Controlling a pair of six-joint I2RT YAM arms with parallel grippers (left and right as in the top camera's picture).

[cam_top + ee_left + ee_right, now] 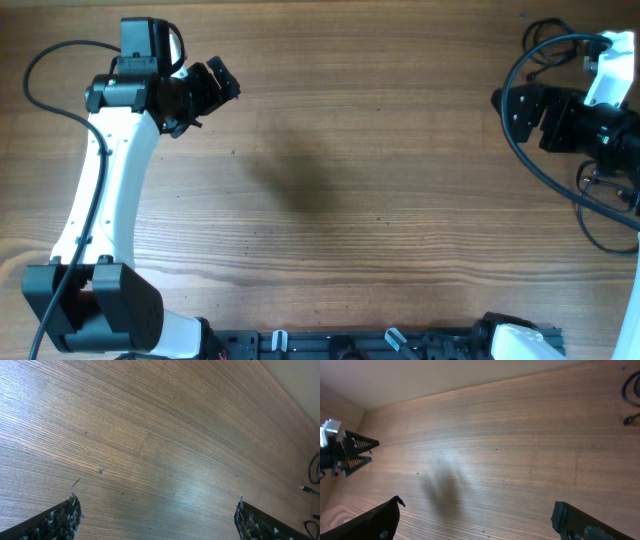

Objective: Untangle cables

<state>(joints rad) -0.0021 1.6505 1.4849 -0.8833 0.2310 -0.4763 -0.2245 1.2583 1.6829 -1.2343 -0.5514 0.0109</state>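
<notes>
In the overhead view the left gripper (214,86) sits at about 10 o'clock on the wooden surface (350,200), jaws pointing toward 3 o'clock; its wrist view shows both fingers (65,517) spread out to the lower corners of the frame, fully released, with only wood grain between them; they hold and touch nothing. The right gripper (506,106) sits at about 3 o'clock, jaws pointing toward 9 o'clock; its wrist view likewise shows the fingers (580,522) far apart, released, gripping nothing. The cables (541,37) lie at about 2 o'clock, near the far right corner of the surface, close to the right gripper and well apart from the left one; they are thin black loops, too small to tell how they are tangled. In the left wrist view one loop shows at the 3 o'clock edge, with a small plug end (308,489) just below it; in the right wrist view a loop and a plug show at about 2 o'clock.
</notes>
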